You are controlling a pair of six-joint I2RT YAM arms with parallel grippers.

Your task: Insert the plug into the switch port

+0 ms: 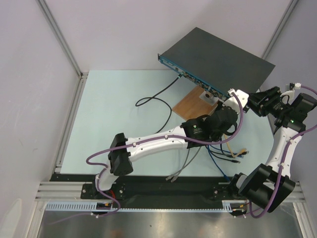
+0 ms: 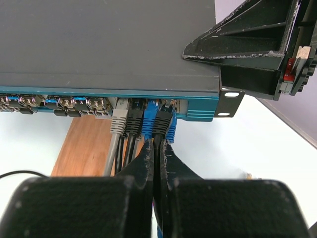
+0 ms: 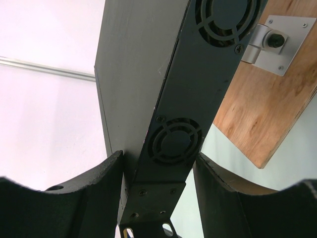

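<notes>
The switch [image 1: 218, 57] lies at the back right, its blue front face [image 2: 198, 106] turned towards the arms. Several plugs sit side by side in its sockets: grey [image 2: 119, 121], black [image 2: 133, 121], blue [image 2: 147, 116] and another black plug [image 2: 163, 121]. My left gripper [image 2: 157, 146] is shut on the black cable just behind that last plug, whose nose is in the port. My right gripper [image 3: 158, 166] straddles the switch's right end [image 3: 173, 144], one finger [image 3: 99, 183] on its top face and the other on its underside, shut on it.
A brown wooden board [image 1: 190, 105] with a grey metal bracket [image 3: 275, 42] lies under the switch's front. Loose cables [image 1: 233, 156] trail on the pale mat [image 1: 109, 114] between the arms. A black cable [image 1: 158, 96] loops left from the switch. Frame rails border the mat.
</notes>
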